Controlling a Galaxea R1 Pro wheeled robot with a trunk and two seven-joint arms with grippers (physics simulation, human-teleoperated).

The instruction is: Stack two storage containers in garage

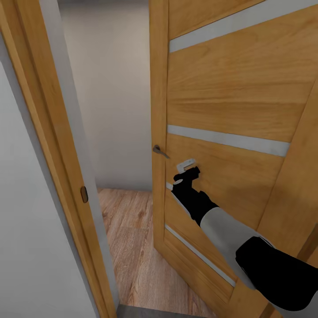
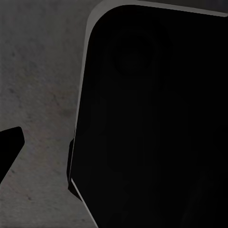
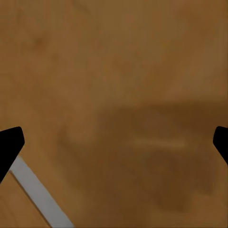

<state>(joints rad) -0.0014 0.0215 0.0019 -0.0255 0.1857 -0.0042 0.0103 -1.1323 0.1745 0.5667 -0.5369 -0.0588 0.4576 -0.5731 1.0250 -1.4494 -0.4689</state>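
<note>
Reaching up from the lower right of the head view, the right arm (image 1: 247, 247), black at the elbow, pale grey along the forearm and black again at the wrist, stretches toward a honey-coloured wooden door (image 1: 229, 88). Its right gripper (image 1: 187, 170) sits against or just short of the door's face, a little to the right of and below the small metal lever handle (image 1: 160, 151); contact cannot be told for certain. From the right wrist view the two black fingertips (image 3: 10, 142) stand at opposite edges of the picture, so the claw is spread wide, with blurred wood grain and a pale grey inlay strip (image 3: 38, 194) close in front of it. The door carries several such grey strips (image 1: 227, 139) running across its panels, and it stands partly ajar. Through the gap a light wood-plank floor (image 1: 132, 238) and a plain pale wall (image 1: 110, 88) show beyond. At the left the wooden door frame (image 1: 53, 145) slants upward, bearing a dark strike plate (image 1: 84, 194). From the left wrist view a large black rounded body (image 2: 152, 118) hangs over mottled dark grey concrete floor (image 2: 38, 95), with one black fingertip of the left gripper (image 2: 9, 145) at the edge; whether that claw is spread or pressed together cannot be told. No storage container can be made out.
</note>
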